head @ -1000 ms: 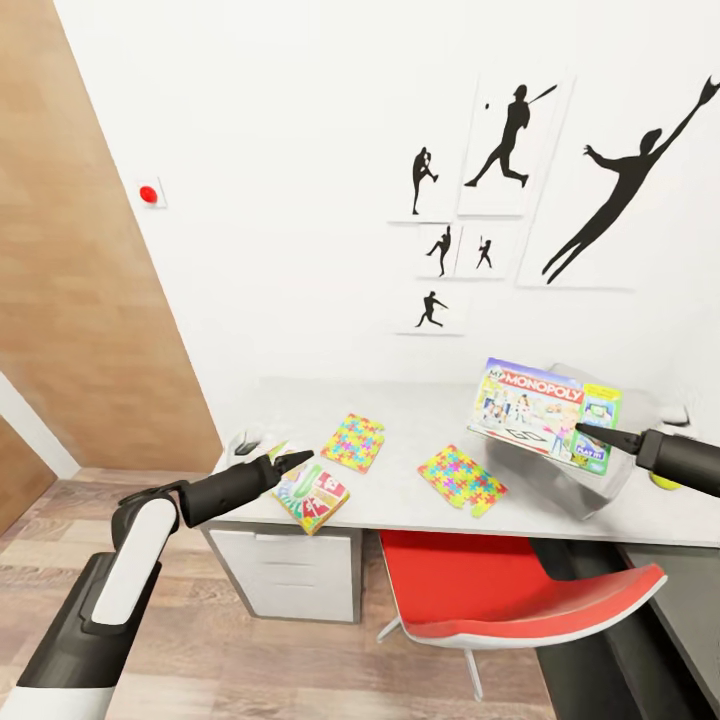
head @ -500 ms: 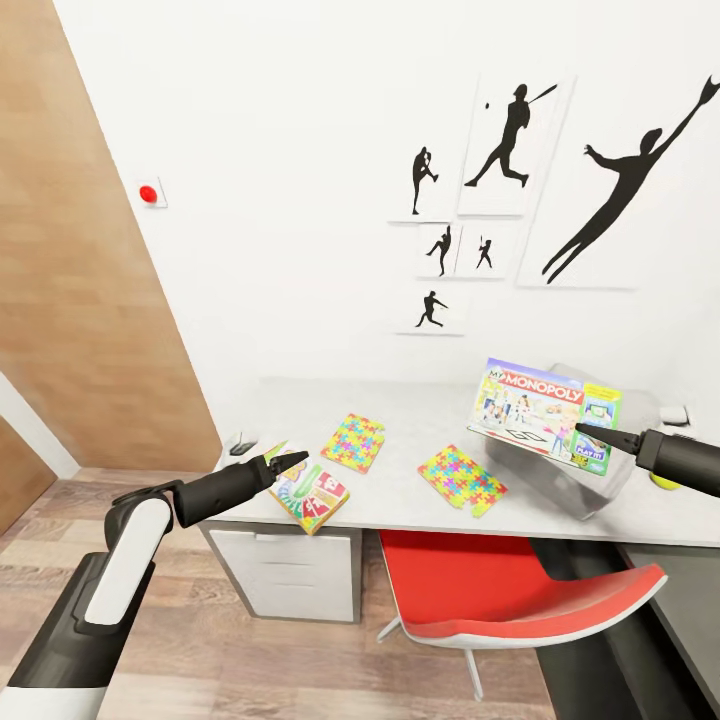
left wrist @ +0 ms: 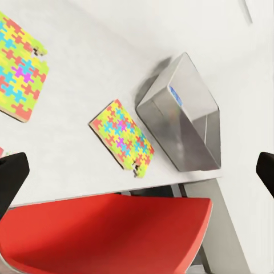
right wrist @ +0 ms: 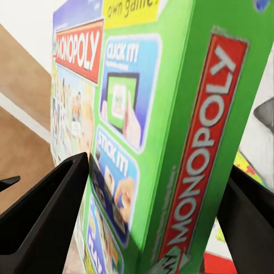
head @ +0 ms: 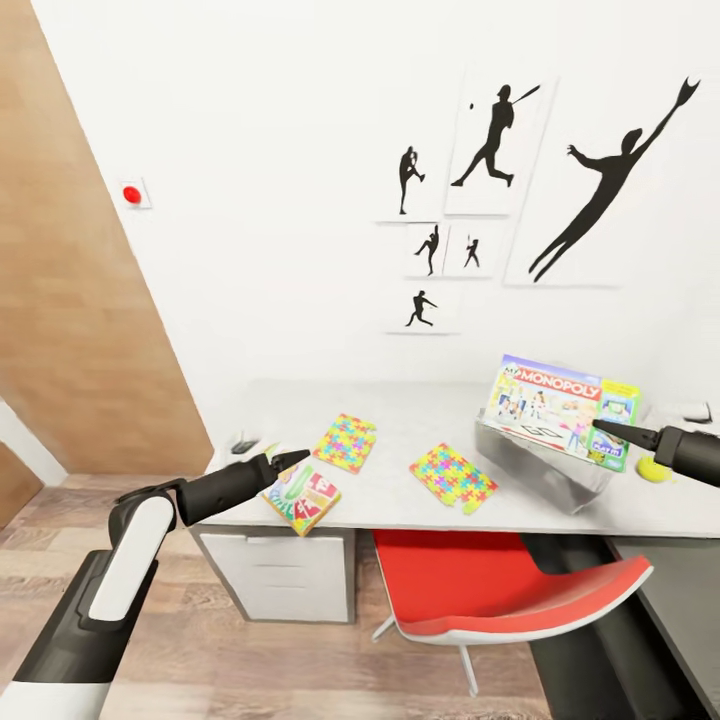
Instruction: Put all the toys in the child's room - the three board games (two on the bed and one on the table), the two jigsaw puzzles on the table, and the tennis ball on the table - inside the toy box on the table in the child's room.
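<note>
Right gripper (head: 601, 427) reached in from the side, arm near level, fingers clamped on the green end of the Monopoly box (head: 560, 408), held tilted on edge above the grey toy box (head: 535, 470), long axis running along the table (head: 420, 400). Left gripper (head: 295, 457) hovered wide open by another board game (head: 300, 495) at the table's front edge.

Two puzzles (head: 346, 442) (head: 453, 477), two board games (head: 563, 409) (head: 302, 495), one ball (head: 653, 468), one toy box (head: 540, 466), one chair (head: 500, 590), six wall silhouettes (head: 607, 180).
</note>
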Motion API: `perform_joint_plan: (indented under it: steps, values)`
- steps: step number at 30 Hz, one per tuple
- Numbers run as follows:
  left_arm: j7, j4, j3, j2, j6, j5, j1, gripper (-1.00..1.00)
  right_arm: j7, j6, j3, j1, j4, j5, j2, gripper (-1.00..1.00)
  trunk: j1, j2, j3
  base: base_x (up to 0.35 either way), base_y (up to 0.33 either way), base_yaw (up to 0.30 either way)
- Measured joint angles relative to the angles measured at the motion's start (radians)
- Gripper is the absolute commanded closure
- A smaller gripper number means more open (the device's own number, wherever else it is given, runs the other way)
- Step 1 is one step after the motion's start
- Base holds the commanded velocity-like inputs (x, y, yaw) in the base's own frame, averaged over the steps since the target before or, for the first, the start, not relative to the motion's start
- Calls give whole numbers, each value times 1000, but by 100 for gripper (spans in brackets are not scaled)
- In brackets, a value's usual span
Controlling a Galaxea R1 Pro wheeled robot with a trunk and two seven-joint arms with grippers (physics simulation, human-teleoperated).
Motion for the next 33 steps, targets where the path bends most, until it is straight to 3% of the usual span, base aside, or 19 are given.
perform_joint_plan:
  steps: [12, 33]
  values:
    - [-14, 3, 19, -1, -1, 41, 0, -100, -6, 0, -12, 4, 0, -3, -13, 100, 0, 0, 0, 0, 0, -256]
    - [-15, 1, 19, -3, -3, 48, 3, -100, -7, 0, -7, 4, 1, -1, -6, 100, 0, 0, 0, 0, 0, -279]
